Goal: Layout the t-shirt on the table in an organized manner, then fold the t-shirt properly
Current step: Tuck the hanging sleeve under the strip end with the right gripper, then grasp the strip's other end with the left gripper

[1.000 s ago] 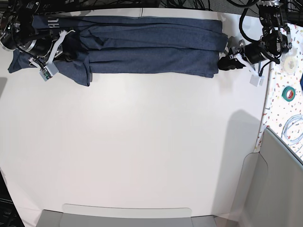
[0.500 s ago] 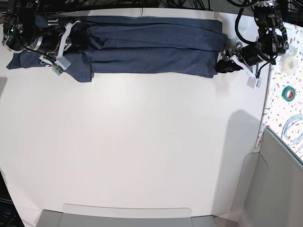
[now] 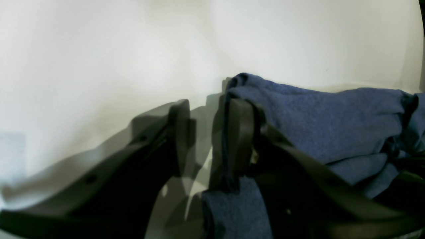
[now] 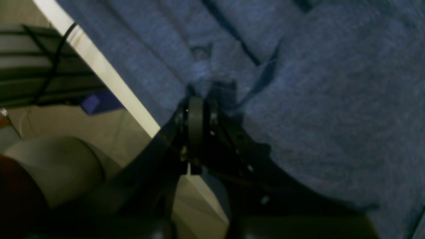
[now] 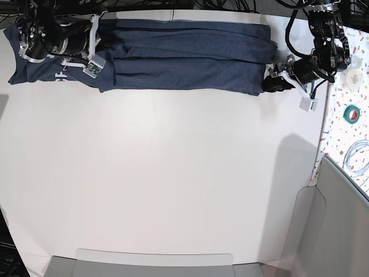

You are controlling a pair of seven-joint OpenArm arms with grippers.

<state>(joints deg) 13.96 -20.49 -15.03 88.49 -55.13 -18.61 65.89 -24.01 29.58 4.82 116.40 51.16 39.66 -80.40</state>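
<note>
The navy t-shirt (image 5: 190, 57) lies as a long folded band along the far edge of the white table (image 5: 173, 173). A bit of white lettering (image 5: 61, 75) shows at its left end. My right gripper (image 5: 105, 46) is over that left part. The right wrist view shows this gripper (image 4: 196, 109) shut, pinching a fold of the t-shirt (image 4: 315, 99) beside the table's edge (image 4: 99, 66). My left gripper (image 5: 270, 82) sits at the band's right end. In the left wrist view its jaws (image 3: 207, 113) stand apart, with the t-shirt's edge (image 3: 315, 119) bunched against one finger (image 3: 239, 132).
A speckled side surface on the right holds a green tape roll (image 5: 352, 113), a white roll (image 5: 353, 79) and a coiled cable (image 5: 358, 158). A grey panel (image 5: 340, 231) stands at the front right corner. Black cables run along the far edge.
My right arm has moved along the shirt toward its middle with the pinched cloth, spreading the left end so the lettering shows. The left gripper has edged slightly toward the shirt's right end.
</note>
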